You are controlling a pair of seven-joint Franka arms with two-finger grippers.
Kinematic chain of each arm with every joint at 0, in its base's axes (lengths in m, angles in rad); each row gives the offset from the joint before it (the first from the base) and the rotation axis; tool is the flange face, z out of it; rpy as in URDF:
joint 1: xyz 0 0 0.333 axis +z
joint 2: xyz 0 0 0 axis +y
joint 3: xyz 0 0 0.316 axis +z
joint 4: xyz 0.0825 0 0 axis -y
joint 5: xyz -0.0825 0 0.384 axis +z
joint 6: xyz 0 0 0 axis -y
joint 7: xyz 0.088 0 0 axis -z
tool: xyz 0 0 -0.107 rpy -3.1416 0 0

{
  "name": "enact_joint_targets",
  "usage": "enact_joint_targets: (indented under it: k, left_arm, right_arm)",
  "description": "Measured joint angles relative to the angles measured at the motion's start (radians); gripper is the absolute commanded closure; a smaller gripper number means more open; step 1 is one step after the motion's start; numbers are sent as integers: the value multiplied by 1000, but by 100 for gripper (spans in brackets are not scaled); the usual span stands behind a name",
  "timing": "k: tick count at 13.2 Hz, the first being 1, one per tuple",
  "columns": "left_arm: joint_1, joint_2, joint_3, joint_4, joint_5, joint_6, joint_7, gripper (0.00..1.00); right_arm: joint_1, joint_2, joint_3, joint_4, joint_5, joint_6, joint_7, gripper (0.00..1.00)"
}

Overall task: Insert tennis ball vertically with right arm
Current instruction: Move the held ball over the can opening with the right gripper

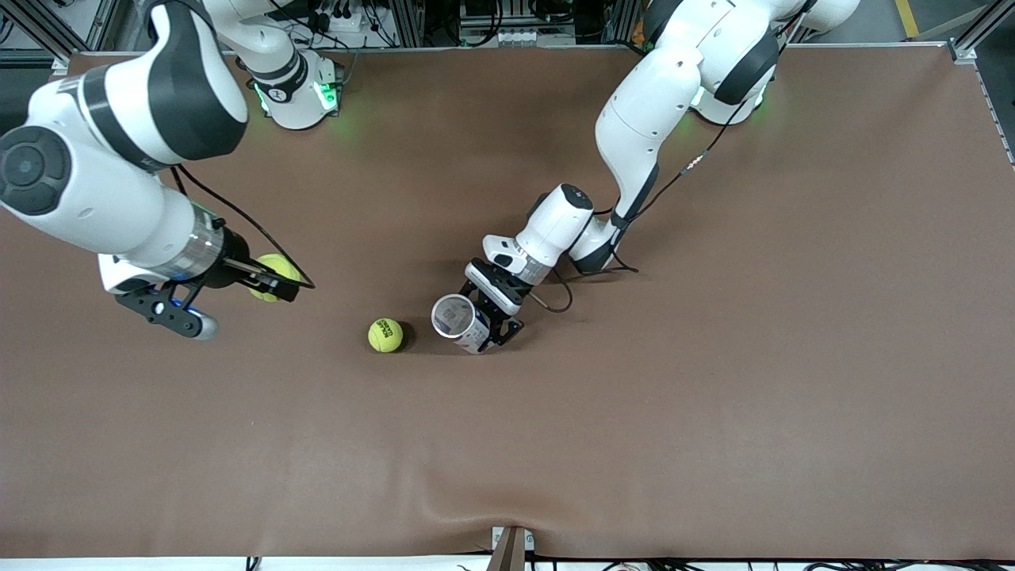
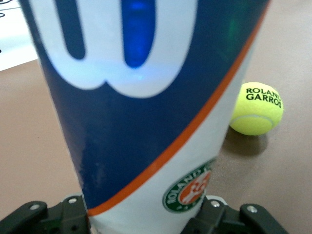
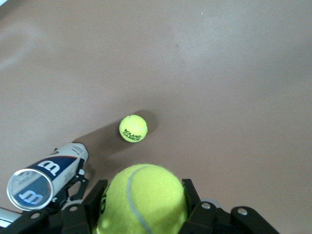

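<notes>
Brown surface (image 1: pixel 714 412), two arms reaching in from the top of the frame.

Right tool (image 1: pixel 266 279), at middle left of the front view, is up in the air over the surface toward the right arm's end. It is clamped on a yellow tennis ball (image 1: pixel 273 274); in the right wrist view that held ball (image 3: pixel 141 200) fills the lower centre of the frame between the two black fingers (image 3: pixel 192 197), pressed on both sides.

Second tennis ball (image 1: pixel 385 335) lies loose on the surface just below centre of the front view, near the can and not touching it. It shows at centre of the right wrist view (image 3: pixel 133 128) and at the right edge of the left wrist view (image 2: pixel 257 108), with "ROLAND GARROS" print readable.

Left tool (image 1: pixel 498 313), centre of the front view, is low at the surface with its fingers around the base end of a blue and white ball can (image 1: pixel 460 321). The can is tilted, its open mouth aimed toward the front camera and the right arm's end. In the left wrist view the can (image 2: pixel 146 107) fills most of the frame, with black finger parts (image 2: pixel 229 219) showing at either side of its bottom edge. Whether those fingers press firmly on the can or sit slightly slack, cannot tell. Can also seen at lower left of the right wrist view (image 3: pixel 46 180), clear rim facing the camera.
</notes>
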Motion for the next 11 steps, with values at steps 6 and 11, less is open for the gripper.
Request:
enact_joint_targets:
  k: [6,11]
  left_arm:
    - [12,1,0,-43,0,-2,0,0]
    - [11,1,0,-44,0,-2,0,0]
  right_arm:
    - [73,18,2,0,1,61,188,100]
    - [125,29,2,0,1,95,293,100]
